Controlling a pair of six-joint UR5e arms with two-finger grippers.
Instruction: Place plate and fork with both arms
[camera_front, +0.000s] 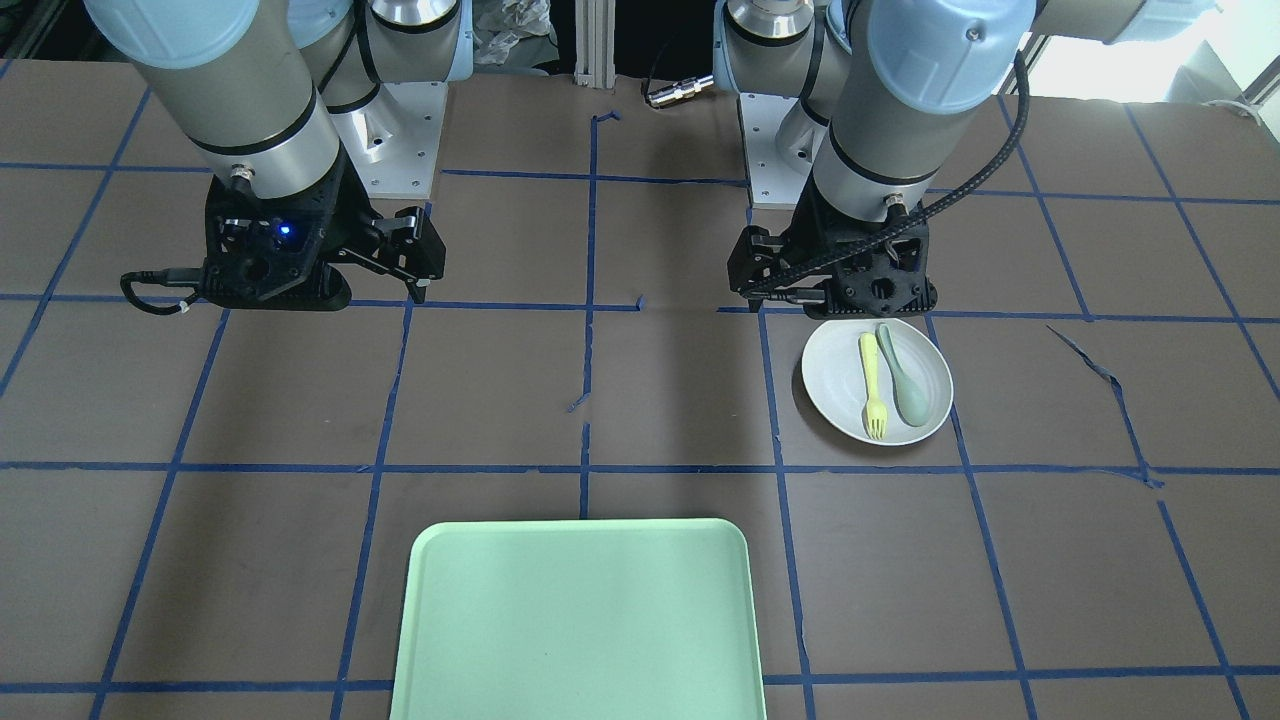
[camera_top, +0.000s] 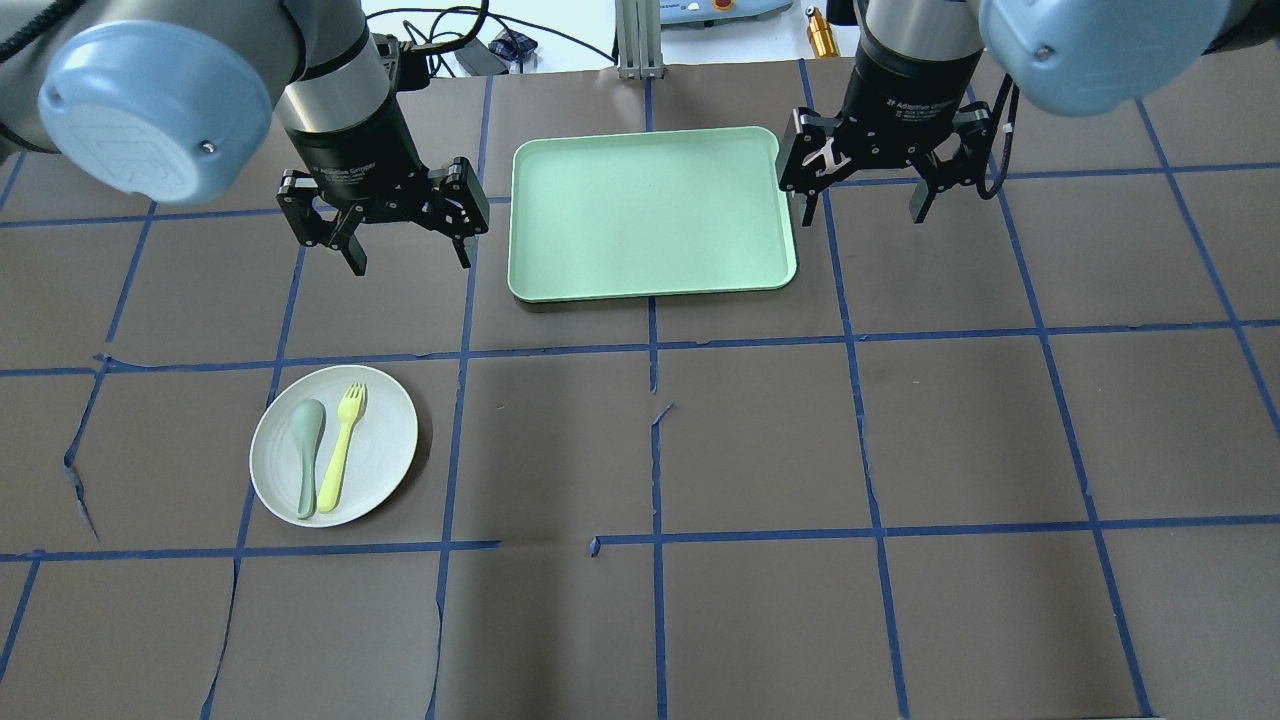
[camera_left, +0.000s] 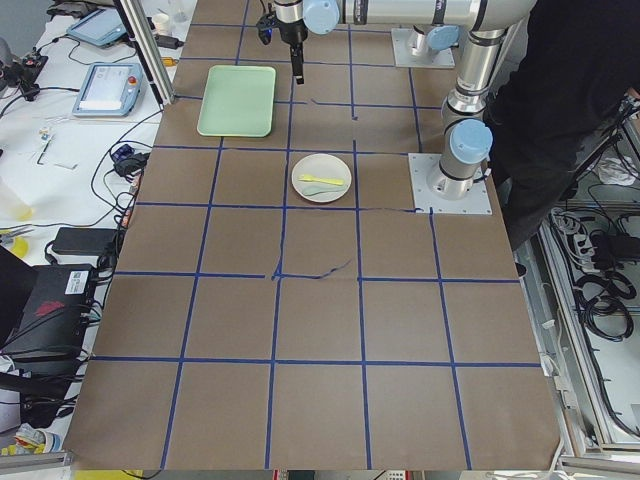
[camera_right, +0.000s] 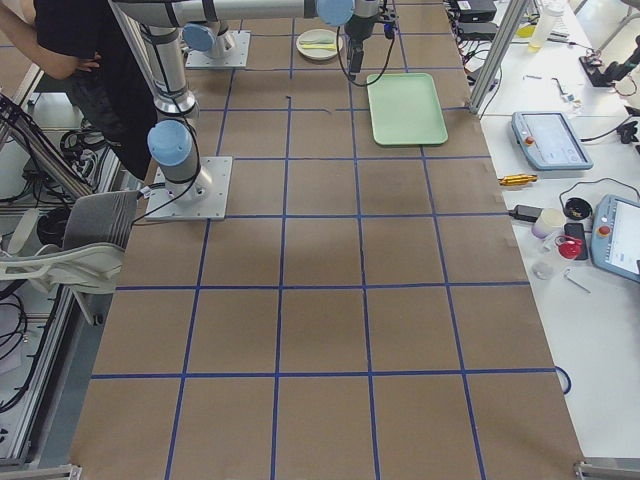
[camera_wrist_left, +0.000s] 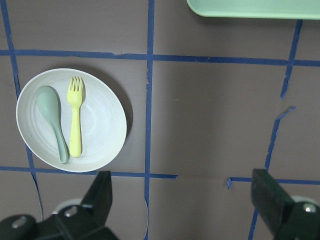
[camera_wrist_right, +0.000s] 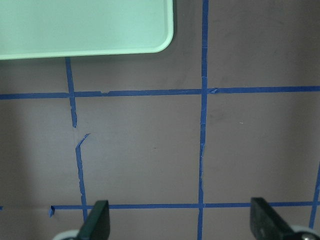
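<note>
Overhead: the plate (camera_top: 385, 440), carrying fork (camera_top: 341, 450) and spoon (camera_top: 306, 465), lies left of centre on the table (camera_top: 760, 440), well apart from the tray (camera_top: 650, 215). The left gripper (camera_top: 410, 265) and right gripper (camera_top: 864, 220) hang spread and empty, flanking the tray. Left wrist: brown table surface extends right of the plate's rim.

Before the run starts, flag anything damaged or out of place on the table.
Only the blue tape grid: strips are torn and lifted near the centre and left of the plate. The fork and spoon lie neatly side by side on it.
</note>
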